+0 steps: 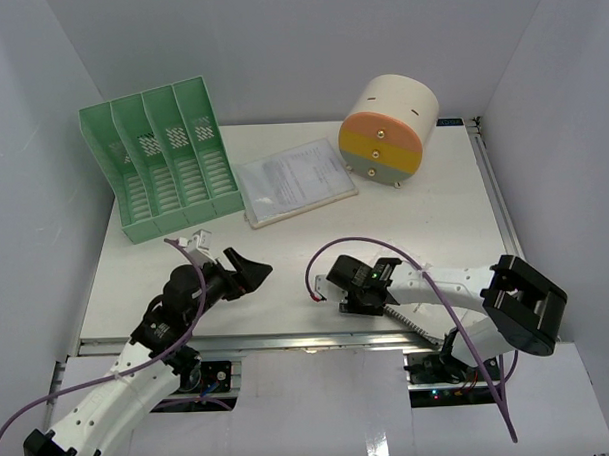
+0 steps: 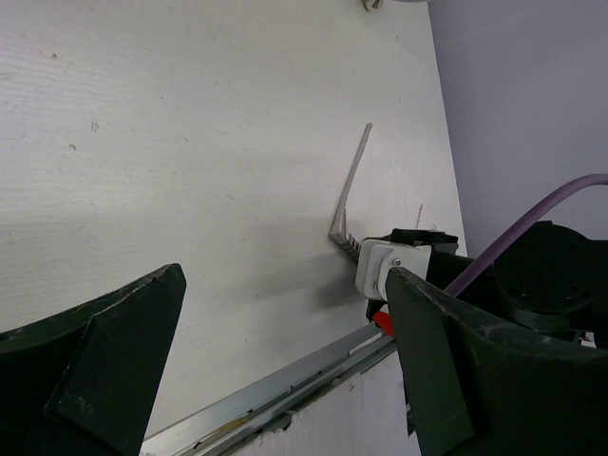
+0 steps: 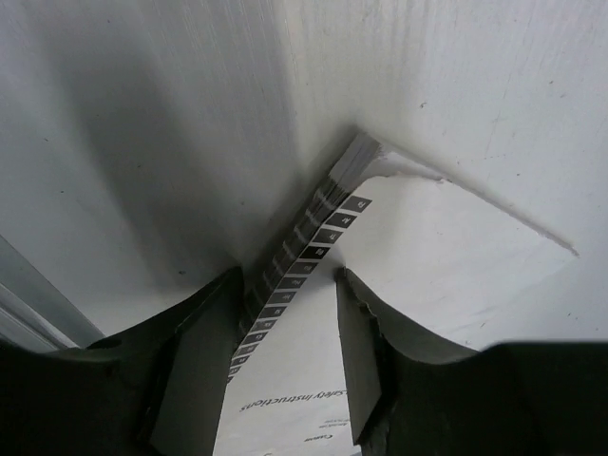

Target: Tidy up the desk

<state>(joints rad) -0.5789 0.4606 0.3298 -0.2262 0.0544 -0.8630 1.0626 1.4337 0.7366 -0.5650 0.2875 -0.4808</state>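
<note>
Enclosure: plain white walls point(image 1: 278, 39) on three sides; we look down from above.
Bench point(image 1: 435, 233): white top with aluminium rails, filling the floor of the enclosure from the near rail to the far wall.
Arms: left arm point(image 1: 120, 385) reaches in from the near left; right arm point(image 1: 457, 283) lies low along the near edge.
File rack point(image 1: 162, 158): green, four slots, upright in the far left corner.
Drawer unit point(image 1: 386, 130): round, cream with orange, yellow and grey fronts, far right.
Paper sleeve point(image 1: 295, 181): flat between rack and drawer unit, just beside the rack.
Left hand point(image 2: 283, 274): fingers spread wide, holding nothing, above bare bench near the front left.
Right hand point(image 3: 287, 277): down at the bench near the front middle, half closed, one finger either side of the striped edge of the booklet point(image 3: 446, 247); we cannot tell whether they pinch it.
Booklet: thin, white, printed; in the left wrist view one leaf stands tilted off the bench.
Cable point(image 1: 385, 247): purple, looping over the right hand.
</note>
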